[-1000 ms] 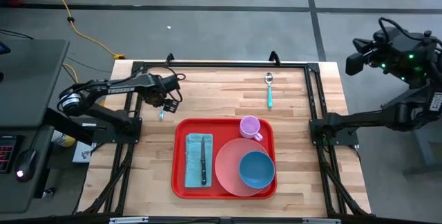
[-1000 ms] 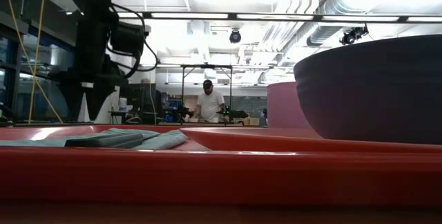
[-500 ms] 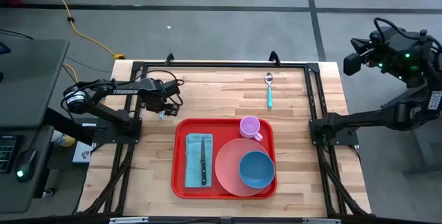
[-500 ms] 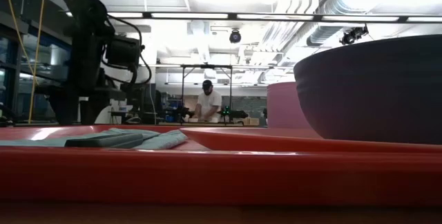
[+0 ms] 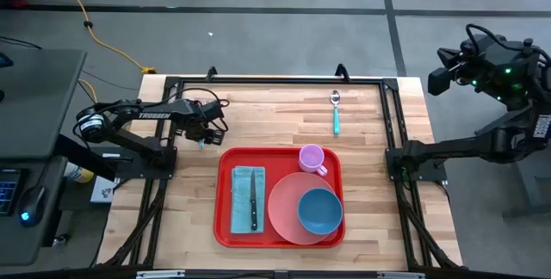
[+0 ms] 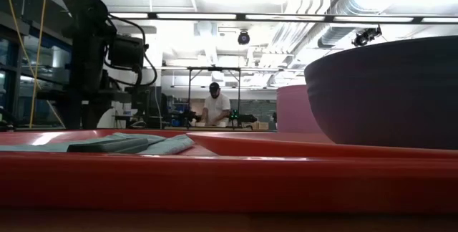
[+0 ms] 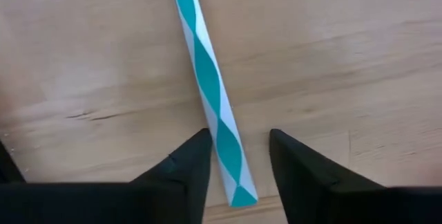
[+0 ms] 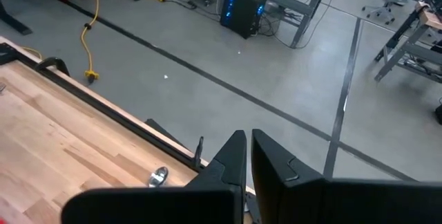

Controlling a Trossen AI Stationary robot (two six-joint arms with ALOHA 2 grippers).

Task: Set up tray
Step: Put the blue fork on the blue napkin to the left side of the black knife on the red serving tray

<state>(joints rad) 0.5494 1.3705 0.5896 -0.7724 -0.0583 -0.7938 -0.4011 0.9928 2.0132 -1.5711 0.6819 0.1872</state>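
Closest to the low camera is the big flat red plastic tray (image 6: pixel 229 182) with its low rim — it fills the bottom of that frame. From above, the tray (image 5: pixel 222 227) sits in the lower middle of the frame on the pale wooden table (image 5: pixel 379 227). On it lie a blue-green folded cloth (image 5: pixel 241 214) with a dark knife (image 5: pixel 253 203) on top, a round pink plate (image 5: pixel 284 210), a blue bowl (image 5: pixel 319 211) on the plate and a small purple cup (image 5: pixel 311 157).

The tray looks stiff, light and a bit slippery. I think the rim at an empty edge is the best spot to hold it.

Farther up and left, the left gripper (image 7: pixel 238 158) is low over the table, its fingers spread around the teal and white patterned handle of a utensil. The handle looks light but stiff — a soft pinch near its middle should do.

At the upper middle lies a spoon with a teal handle (image 5: pixel 336 111).

Far right, the right gripper (image 8: pixel 248 151) waits off the table, fingers almost pressed together and holding nothing.
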